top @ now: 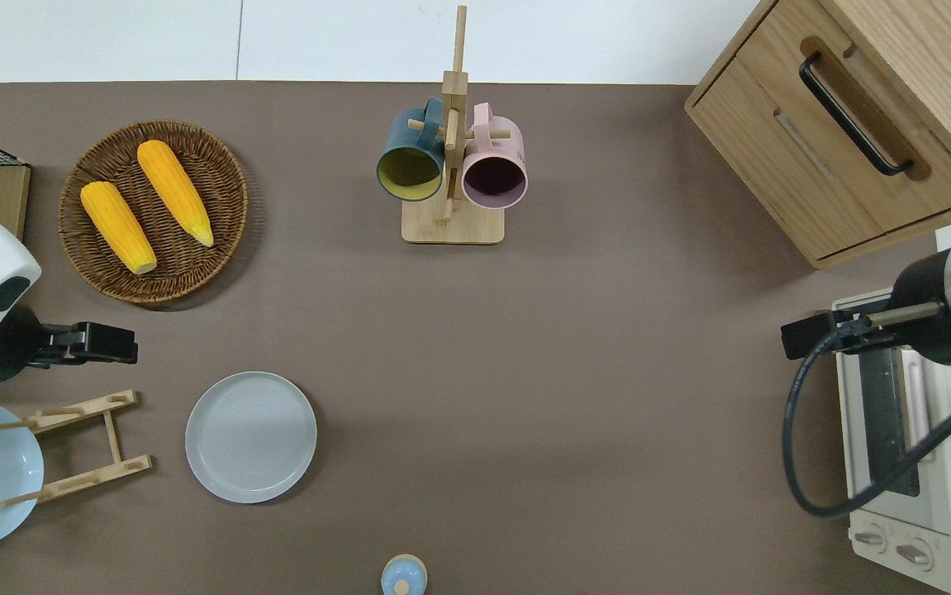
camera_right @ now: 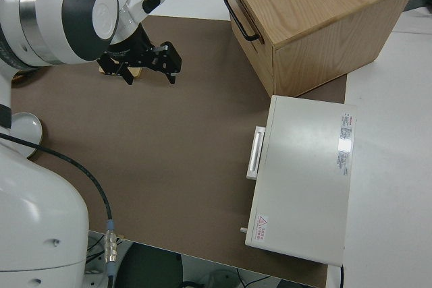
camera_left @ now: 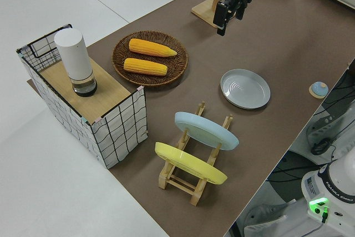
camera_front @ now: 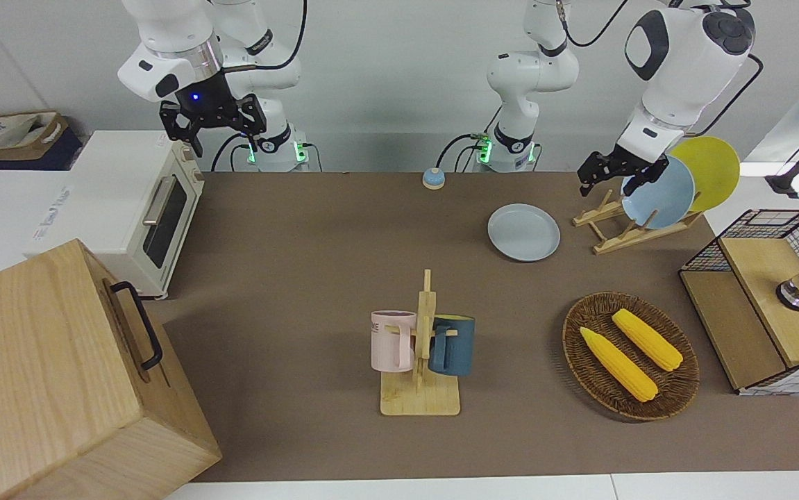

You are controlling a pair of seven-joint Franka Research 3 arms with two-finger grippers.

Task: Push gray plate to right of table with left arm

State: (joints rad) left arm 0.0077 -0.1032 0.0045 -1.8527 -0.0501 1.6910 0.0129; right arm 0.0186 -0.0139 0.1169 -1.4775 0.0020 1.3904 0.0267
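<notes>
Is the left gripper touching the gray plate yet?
Apart. In the overhead view bare table separates the left gripper from the gray plate; the left side view shows the gripper raised well above it.

plain white wall point(camera_front: 385, 76), pale floor point(camera_left: 50, 192)

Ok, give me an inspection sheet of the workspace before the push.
Surface: table, brown top.
Job's things: gray plate flat on the table, untouched.
Clutter: rack with blue plate and yellow plate; basket with two corn cobs; mug stand; bell.
Grippers: left pincer in the air between basket and rack; right arm parked.
Cables: black cable over the oven.
Surroundings: wooden cabinet, wire crate.
</notes>
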